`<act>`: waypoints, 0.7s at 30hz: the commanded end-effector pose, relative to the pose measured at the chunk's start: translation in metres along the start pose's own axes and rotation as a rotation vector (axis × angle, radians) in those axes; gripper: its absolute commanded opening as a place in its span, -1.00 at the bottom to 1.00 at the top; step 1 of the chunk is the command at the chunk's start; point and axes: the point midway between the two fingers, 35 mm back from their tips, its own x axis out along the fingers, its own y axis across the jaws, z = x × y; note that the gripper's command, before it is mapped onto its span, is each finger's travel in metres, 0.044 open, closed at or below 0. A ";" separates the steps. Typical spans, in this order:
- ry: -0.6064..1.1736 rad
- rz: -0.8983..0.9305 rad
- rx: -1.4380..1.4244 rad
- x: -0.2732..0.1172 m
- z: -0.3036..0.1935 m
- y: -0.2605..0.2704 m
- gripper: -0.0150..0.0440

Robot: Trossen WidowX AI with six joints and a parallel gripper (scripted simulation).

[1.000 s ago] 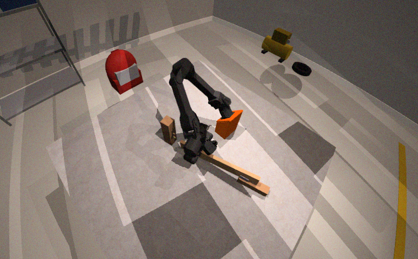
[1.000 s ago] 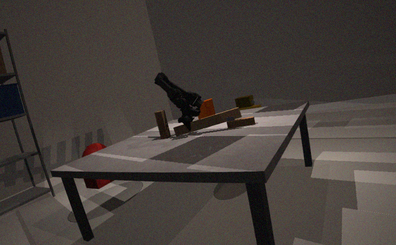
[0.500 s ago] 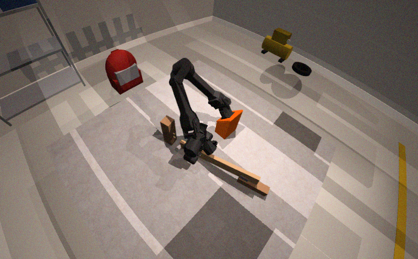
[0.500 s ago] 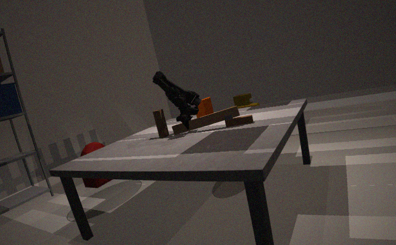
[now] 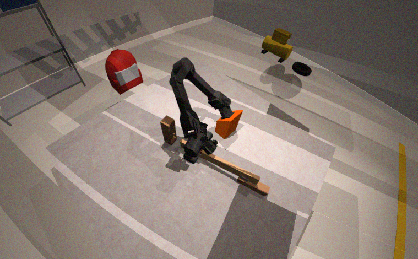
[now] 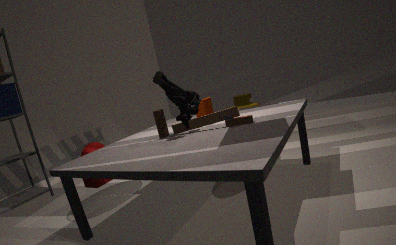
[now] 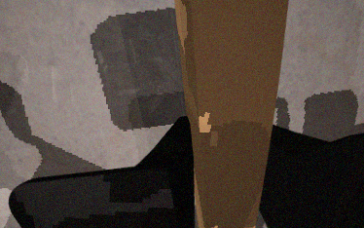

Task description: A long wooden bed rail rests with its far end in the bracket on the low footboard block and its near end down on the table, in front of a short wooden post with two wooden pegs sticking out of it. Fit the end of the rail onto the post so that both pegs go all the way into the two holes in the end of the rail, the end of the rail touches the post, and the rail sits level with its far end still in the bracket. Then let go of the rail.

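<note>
The long wooden rail (image 5: 229,165) (image 6: 214,118) (image 7: 236,73) slopes down toward the post, its far end at the bracket (image 6: 229,117) on the low footboard block (image 5: 262,188) (image 6: 242,121). Its near end is low by the table, a small gap short of the upright wooden post (image 5: 168,131) (image 6: 161,124). Pegs show on the post's rail-facing side in the top view. My gripper (image 5: 199,154) (image 6: 186,122) (image 7: 205,122) is shut on the rail close to its near end, one finger on each side. The holes in the rail's end cannot be seen.
An orange block-like object (image 5: 229,124) (image 6: 205,107) stands behind the rail, near the arm. The table (image 6: 163,156) carries the wooden parts and the orange object. A red helmet-like object (image 5: 121,70), a yellow machine (image 5: 277,44) and a shelf rack (image 6: 28,127) are beyond the work area.
</note>
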 end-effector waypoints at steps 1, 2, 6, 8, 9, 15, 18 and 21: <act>-0.009 -0.003 -0.003 -0.004 0.002 -0.001 -0.49; -0.009 -0.003 -0.003 -0.004 0.002 -0.001 -0.49; -0.009 -0.003 -0.003 -0.006 0.002 -0.002 -0.49; -0.010 -0.003 -0.003 -0.007 0.002 -0.002 -0.49; -0.010 -0.003 -0.003 -0.008 0.002 -0.002 -0.49; -0.010 -0.003 -0.003 -0.011 0.002 -0.002 -0.49; -0.010 -0.003 -0.003 -0.012 0.002 -0.002 -0.49; -0.010 -0.003 -0.003 -0.014 0.002 -0.002 -0.49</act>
